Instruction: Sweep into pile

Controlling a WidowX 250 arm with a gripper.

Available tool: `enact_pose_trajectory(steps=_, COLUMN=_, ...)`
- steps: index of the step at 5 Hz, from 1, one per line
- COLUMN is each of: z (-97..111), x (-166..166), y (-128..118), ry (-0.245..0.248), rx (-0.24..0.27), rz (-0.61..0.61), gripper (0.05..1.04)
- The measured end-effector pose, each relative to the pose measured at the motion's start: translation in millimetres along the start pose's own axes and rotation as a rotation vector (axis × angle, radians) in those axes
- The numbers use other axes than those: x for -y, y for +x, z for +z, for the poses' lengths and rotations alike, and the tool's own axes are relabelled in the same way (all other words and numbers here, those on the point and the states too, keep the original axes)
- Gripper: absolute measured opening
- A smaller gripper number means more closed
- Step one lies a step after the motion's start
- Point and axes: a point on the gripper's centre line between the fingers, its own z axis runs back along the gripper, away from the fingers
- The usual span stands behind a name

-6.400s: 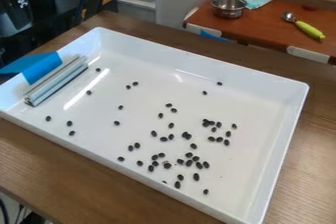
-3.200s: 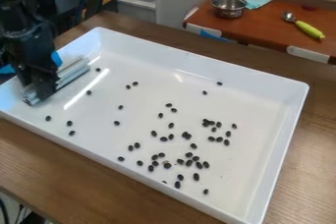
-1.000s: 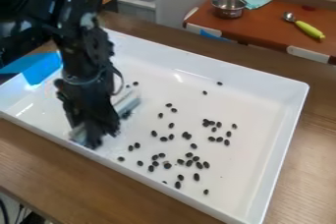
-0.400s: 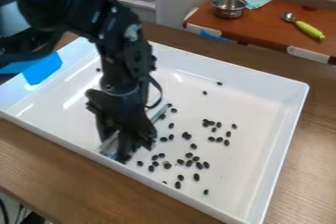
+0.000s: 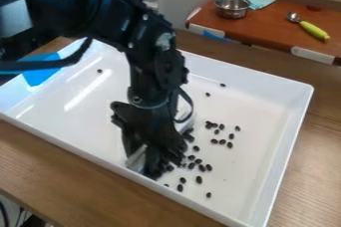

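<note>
My black gripper (image 5: 160, 159) is low in the white tray (image 5: 256, 91), just left of its middle and close to the front wall. It is shut on the pale bar-shaped sweeper (image 5: 136, 159), whose ends show on either side of it. Dark beans lie along the sweeper's right side, partly hidden by the gripper. Further right, loose beans (image 5: 199, 179) are scattered on the tray floor, with a small cluster (image 5: 212, 125) near the centre right. One lone bean (image 5: 99, 70) sits at the back left.
Tray walls rise on all sides, the front wall (image 5: 86, 152) close to the sweeper. Blue tape (image 5: 43, 75) covers the left rim. On a separate brown surface at the back right are a metal pot (image 5: 232, 6) and a green-handled spoon (image 5: 314, 30).
From the tray's left end, my gripper took hold of the sweeper and has moved it rightward and toward the front. Beans formerly spread on the left now lie against or behind it.
</note>
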Motion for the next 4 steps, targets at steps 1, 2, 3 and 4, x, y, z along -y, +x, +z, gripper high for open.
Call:
enact_pose_trajectory(steps=1, z=5, x=14, y=-1, ry=-0.024, rx=-0.023, rz=-0.001, gripper=0.378)
enact_pose_trajectory(steps=2, z=12, x=24, y=0, ry=-0.047, rx=-0.038, rz=0.007, gripper=0.378)
enact_pose_trajectory(steps=3, z=19, x=29, y=7, ry=-0.066, rx=-0.029, rz=0.011, gripper=0.378)
enact_pose_trajectory(steps=4, z=37, x=9, y=15, ry=-0.096, rx=-0.011, rz=0.045, gripper=0.378)
